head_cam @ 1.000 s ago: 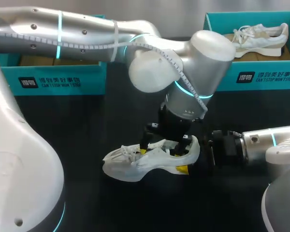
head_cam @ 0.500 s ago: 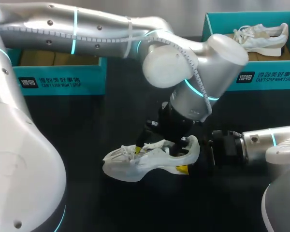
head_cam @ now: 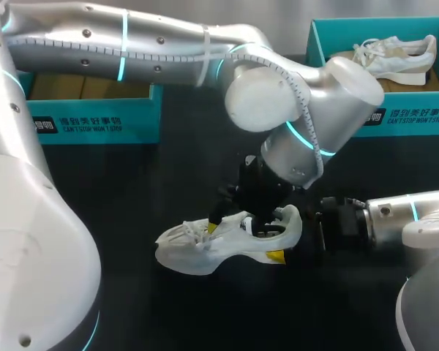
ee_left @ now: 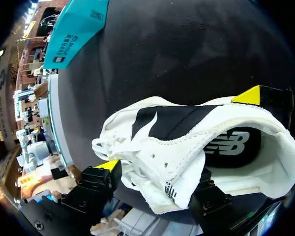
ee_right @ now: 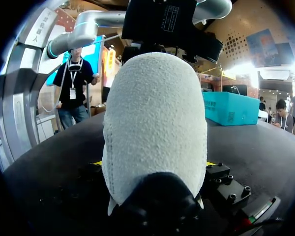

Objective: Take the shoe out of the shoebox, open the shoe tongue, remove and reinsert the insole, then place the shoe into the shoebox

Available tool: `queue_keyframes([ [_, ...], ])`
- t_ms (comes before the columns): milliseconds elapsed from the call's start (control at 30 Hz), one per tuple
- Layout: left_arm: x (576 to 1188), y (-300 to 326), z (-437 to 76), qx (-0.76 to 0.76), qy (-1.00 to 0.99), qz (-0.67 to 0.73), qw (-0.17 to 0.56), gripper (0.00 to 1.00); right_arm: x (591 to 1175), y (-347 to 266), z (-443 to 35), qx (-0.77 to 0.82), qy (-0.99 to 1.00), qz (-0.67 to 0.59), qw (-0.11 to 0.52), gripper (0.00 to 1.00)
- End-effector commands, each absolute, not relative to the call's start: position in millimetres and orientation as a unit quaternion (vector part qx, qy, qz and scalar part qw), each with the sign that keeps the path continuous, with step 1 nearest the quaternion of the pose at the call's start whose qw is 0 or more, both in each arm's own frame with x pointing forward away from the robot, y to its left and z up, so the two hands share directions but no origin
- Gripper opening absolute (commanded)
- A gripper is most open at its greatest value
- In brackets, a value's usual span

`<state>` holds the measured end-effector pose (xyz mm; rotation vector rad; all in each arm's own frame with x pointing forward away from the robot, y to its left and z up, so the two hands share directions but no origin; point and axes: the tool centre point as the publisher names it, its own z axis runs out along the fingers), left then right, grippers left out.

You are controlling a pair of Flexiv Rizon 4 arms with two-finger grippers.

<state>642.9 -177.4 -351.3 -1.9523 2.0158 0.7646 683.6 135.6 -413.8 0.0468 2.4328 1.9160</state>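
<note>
A white shoe point(head_cam: 205, 245) lies on the black table, toe to the left, its dark insole point(ee_left: 226, 145) showing in the opening. My left gripper point(head_cam: 238, 223) comes down onto its middle. Its fingers straddle the upper point(ee_left: 178, 130), one yellow tip by the laces point(ee_left: 108, 164) and the other inside the shoe's opening; a firm pinch does not show. My right gripper point(head_cam: 287, 235) reaches in level from the right. The shoe's heel point(ee_right: 155, 123) fills the gap between its two fingers, which press it from both sides.
A teal shoebox point(head_cam: 95, 124) stands at the back left. A second teal shoebox point(head_cam: 395, 117) at the back right holds another white shoe point(head_cam: 395, 55). Bare black tabletop lies in front of and left of the shoe.
My left arm has shifted right over the shoe and its fingers have drawn closer together around the upper. The right gripper and the shoe have kept still.
</note>
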Motion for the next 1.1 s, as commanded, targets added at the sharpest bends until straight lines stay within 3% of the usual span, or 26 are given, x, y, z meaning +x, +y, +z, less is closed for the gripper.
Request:
queue_keyframes([
  [33, 638, -174, -341, -0.742, 0.612, 0.233, 0.14, 0.62, 684, 136, -414, 0.016, 0.786, 0.617, 0.021, 0.0],
  [300, 640, -176, -330, -0.745, 0.616, 0.217, 0.135, 0.64, 684, 136, -414, 0.016, 0.786, 0.617, 0.021, 0.0],
  [433, 640, -177, -325, -0.746, 0.617, 0.212, 0.134, 0.49, 684, 136, -414, 0.016, 0.786, 0.617, 0.021, 0.0],
  [767, 640, -184, -308, -0.748, 0.622, 0.187, 0.135, 0.44, 684, 136, -414, 0.016, 0.786, 0.617, 0.021, 0.0],
  [1033, 643, -183, -306, -0.749, 0.621, 0.18, 0.145, 0.0, 684, 136, -414, 0.016, 0.786, 0.617, 0.021, 0.0],
  [1100, 643, -181, -307, -0.749, 0.621, 0.179, 0.146, 0.0, 684, 136, -414, 0.016, 0.786, 0.617, 0.021, 0.0],
])
